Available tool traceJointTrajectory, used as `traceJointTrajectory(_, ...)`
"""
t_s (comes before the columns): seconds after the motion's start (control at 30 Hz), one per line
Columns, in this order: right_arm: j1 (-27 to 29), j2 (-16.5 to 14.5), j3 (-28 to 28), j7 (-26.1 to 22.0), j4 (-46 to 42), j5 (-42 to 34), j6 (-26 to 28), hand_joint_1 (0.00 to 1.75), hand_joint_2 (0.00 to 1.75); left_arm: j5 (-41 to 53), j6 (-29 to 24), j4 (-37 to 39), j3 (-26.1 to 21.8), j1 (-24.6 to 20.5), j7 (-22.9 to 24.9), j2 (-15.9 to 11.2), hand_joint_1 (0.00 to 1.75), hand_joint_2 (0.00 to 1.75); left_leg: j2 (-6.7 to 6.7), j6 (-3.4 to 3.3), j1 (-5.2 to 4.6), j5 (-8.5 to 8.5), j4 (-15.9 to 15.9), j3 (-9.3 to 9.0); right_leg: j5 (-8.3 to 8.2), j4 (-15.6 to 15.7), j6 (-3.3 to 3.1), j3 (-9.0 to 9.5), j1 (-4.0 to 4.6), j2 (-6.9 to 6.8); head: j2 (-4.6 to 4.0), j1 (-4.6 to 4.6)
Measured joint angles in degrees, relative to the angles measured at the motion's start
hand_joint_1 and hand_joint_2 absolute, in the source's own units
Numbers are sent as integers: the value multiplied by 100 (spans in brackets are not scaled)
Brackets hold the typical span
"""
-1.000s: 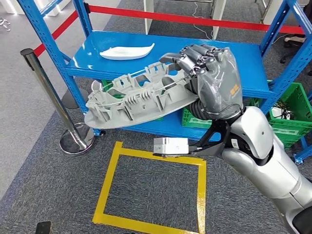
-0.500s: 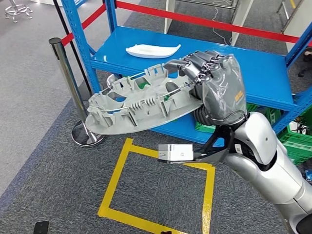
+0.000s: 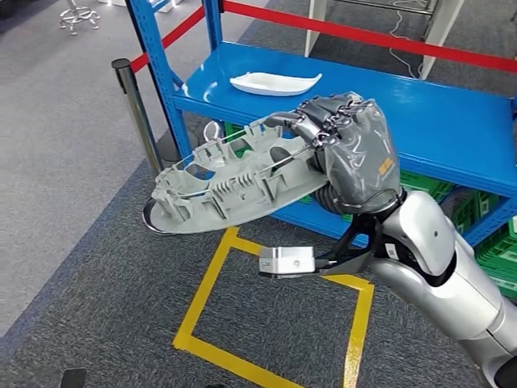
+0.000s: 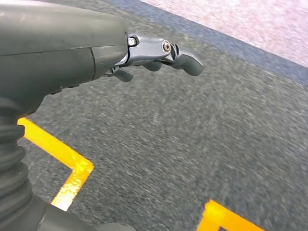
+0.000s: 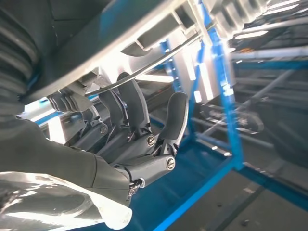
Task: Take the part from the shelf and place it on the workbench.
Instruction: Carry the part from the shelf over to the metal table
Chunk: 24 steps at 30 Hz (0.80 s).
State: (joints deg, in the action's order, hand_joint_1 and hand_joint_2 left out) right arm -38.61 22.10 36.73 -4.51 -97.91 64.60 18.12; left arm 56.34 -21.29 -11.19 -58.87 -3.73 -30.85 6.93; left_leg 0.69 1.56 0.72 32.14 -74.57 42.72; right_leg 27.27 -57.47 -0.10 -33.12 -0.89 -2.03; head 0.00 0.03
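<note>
My right hand (image 3: pixel 350 145) grips one end of a large grey ribbed plastic part (image 3: pixel 232 182). The part sticks out level to the left, in the air in front of the blue shelf (image 3: pixel 439 121) and above the carpet. From the right wrist view, the dark fingers (image 5: pixel 145 125) curl over the ribbed upper side of the part (image 5: pixel 120 29). A second, white part (image 3: pixel 275 82) lies on the shelf's upper board. My left hand (image 4: pixel 145 50) hangs over the grey carpet with its fingers stretched out, holding nothing.
A yellow tape square (image 3: pixel 207 291) marks the carpet below the part. A metal stanchion (image 3: pixel 137 109) with a red belt (image 3: pixel 366 36) stands at the shelf's left post. Green crates (image 3: pixel 493 250) sit under the shelf on the right.
The whole picture has shifted: shelf, stanchion and tape square slid rightward, so the camera has turned left. My right hand still holds the grey part the same way.
</note>
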Motion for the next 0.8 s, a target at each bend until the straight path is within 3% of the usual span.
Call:
traceJointTrajectory(0.07, -4, -2, 45, -14, 2, -2, -2, 175, 175, 54, -1, 0, 20, 9, 23, -14, 0, 175, -93, -20, -6, -370, 618, -318, 21, -13, 18, 17, 3, -122, 0, 0)
traceJointTrajectory(0.1, -6, -3, 56, -19, 2, -3, -2, 175, 175, 74, -1, 0, 29, 7, 31, -21, 0, 175, -226, -38, -31, -517, 1021, -520, 38, -22, 39, 26, 18, -178, 0, -3)
traceJointTrajectory(0.17, -22, -4, 65, -21, 2, -4, -2, 175, 175, 100, 1, -1, 41, -1, 34, -32, 0, 175, -408, -115, -72, -654, 1523, -748, 67, -40, 90, 33, 59, -287, 0, -8)
traceJointTrajectory(0.2, -29, -6, 68, -21, 1, -4, -1, 175, 175, 110, 3, -1, 44, 2, 35, -35, 0, 175, -418, -157, -94, -639, 1573, -752, 74, -37, 115, 37, 77, -344, 0, -10)
traceJointTrajectory(0.27, -38, -13, 73, -22, -1, -5, 1, 175, 175, 122, 6, 0, 45, 25, 42, -39, 0, 175, -284, -240, -84, -666, 1595, -734, 96, -24, 171, 46, 77, -442, 0, -11)
traceJointTrajectory(0.33, -41, -17, 76, -35, -2, -9, 4, 175, 175, 127, 5, 0, 45, 38, 56, -42, 0, 175, -163, -311, -55, -698, 1628, -742, 267, -220, 227, -34, 57, -254, 0, 4)
traceJointTrajectory(0.4, -41, -16, 88, -65, -1, -14, 7, 175, 175, 133, 2, -1, 45, 37, 80, -45, 0, 175, -44, -353, -39, -717, 1640, -738, 615, -867, 253, -322, 41, 66, 0, 30)
traceJointTrajectory(0.47, -38, -16, 124, -101, 1, -24, 9, 175, 175, 141, 1, -1, 45, 38, 103, -54, 0, 175, 88, -369, -47, -722, 1637, -732, 869, -1579, 252, -670, 38, 175, 0, 41)
traceJointTrajectory(0.5, -38, -16, 144, -119, 1, -29, 10, 175, 175, 145, 0, 0, 45, 40, 111, -59, 0, 175, 164, -372, -51, -723, 1634, -732, 854, -1710, 245, -750, 38, 189, 0, 40)
traceJointTrajectory(0.53, -39, -16, 157, -132, 2, -34, 12, 175, 175, 146, 0, 0, 45, 41, 116, -62, 0, 175, 243, -373, -53, -724, 1630, -733, 725, -1599, 230, -716, 38, 201, 0, 41)
traceJointTrajectory(0.57, -41, -16, 164, -142, 2, -37, 15, 175, 175, 149, 0, 0, 45, 42, 119, -63, 0, 175, 328, -371, -54, -725, 1625, -736, 507, -1275, 206, -577, 37, 240, 0, 42)
traceJointTrajectory(0.63, -52, -16, 164, -144, 2, -39, 20, 175, 175, 158, -1, -1, 45, 40, 119, -62, 0, 175, 478, -349, -46, -733, 1610, -722, 147, -466, 141, -198, 25, 477, 0, 37)
traceJointTrajectory(0.7, -74, -16, 164, -146, 2, -40, 31, 175, 175, 166, -5, 1, 45, 41, 120, -67, 0, 175, 599, -287, -22, -761, 1601, -668, 59, -75, 108, 1, 24, 645, 0, 31)
traceJointTrajectory(0.77, -111, -20, 174, -150, 1, -40, 42, 175, 175, 175, -10, 2, 45, 53, 129, -81, 0, 175, 712, -205, -1, -797, 1612, -622, 55, -21, 98, 38, 23, 557, 0, 28)
traceJointTrajectory(0.8, -133, -23, 181, -149, 1, -41, 43, 175, 175, 182, -12, 2, 45, 61, 139, -83, 0, 175, 660, -168, -10, -785, 1595, -606, 39, 10, 79, 59, 14, 484, 0, 23)
